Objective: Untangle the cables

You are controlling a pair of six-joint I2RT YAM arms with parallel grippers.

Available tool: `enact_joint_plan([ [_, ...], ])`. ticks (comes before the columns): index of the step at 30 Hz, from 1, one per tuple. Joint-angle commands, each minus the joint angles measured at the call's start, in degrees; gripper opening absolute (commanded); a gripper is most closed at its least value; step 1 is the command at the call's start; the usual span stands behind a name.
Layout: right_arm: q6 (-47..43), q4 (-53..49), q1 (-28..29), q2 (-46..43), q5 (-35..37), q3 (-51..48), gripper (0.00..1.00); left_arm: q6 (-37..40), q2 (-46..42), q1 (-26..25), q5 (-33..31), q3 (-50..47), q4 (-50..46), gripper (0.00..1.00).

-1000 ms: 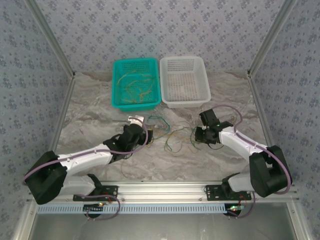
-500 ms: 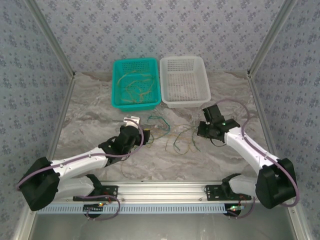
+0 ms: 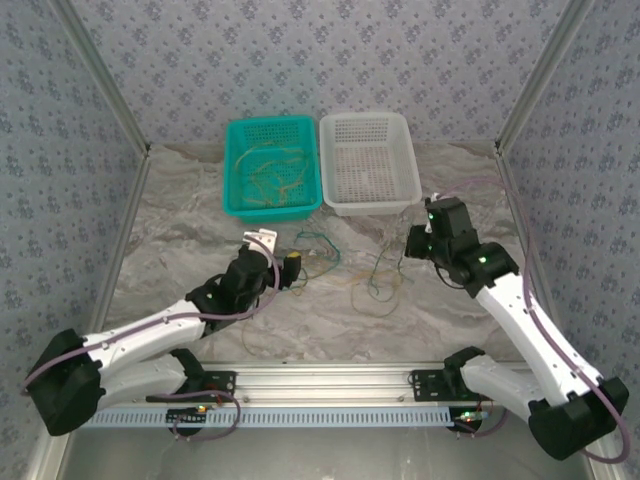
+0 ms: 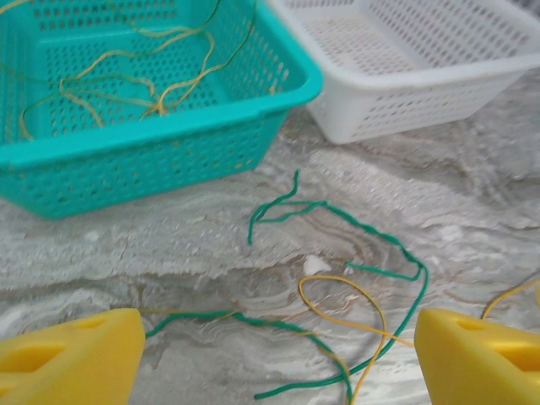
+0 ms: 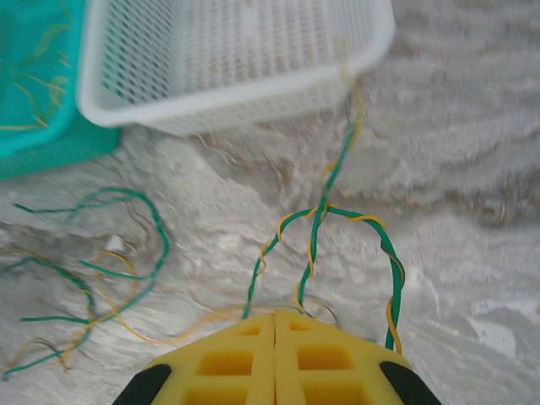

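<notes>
The right gripper (image 5: 275,314) is clenched, its 2 yellow fingers (image 5: 228,363) pressed together with no gap. It is grasping the cables (image 5: 316,228): green and yellow strands, twisted around each other, come out right at the fingertips and rise in 2 loops in front of them. From the top of the loops 1 twisted strand runs on toward the near wall of the white basket (image 5: 253,93); whether it touches the wall I cannot tell. To the left of these jaws, more green and yellow strands lie loose on the marble-patterned table (image 5: 472,169).

The left gripper (image 4: 278,337) is released, its 2 fingers (image 4: 72,359) wide apart and touching nothing. In the gap between them a yellow cable (image 4: 359,291) makes a loop on the table, and a green cable (image 4: 337,211) bends around it, just beyond the fingertips. Behind them stands the teal basket (image 4: 152,160), with only yellow strands (image 4: 118,59) inside.

In the top view the 2 baskets stand side by side at the far part of the table, teal on the left. The loose cables lie in front of them, between the 2 grippers, and the right gripper is near the front right corner of the white basket.
</notes>
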Motion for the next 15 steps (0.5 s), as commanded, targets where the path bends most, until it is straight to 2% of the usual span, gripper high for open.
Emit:
enact_joint_plan([
  [1,-5.25,1.63,0.40,-2.83,-1.71,3.35,0.00,4.12,-3.01,0.13,4.59,0.78,4.38,0.84],
  [8,-10.62,9.84,0.59,-6.27,-13.84,5.41,0.00,4.99,-6.27,4.41,15.00,0.55,8.68,0.84],
  [15,-9.78,16.36,0.54,-6.39,-19.02,5.74,0.00,7.43,-5.25,5.73,20.18,1.66,12.04,0.86],
])
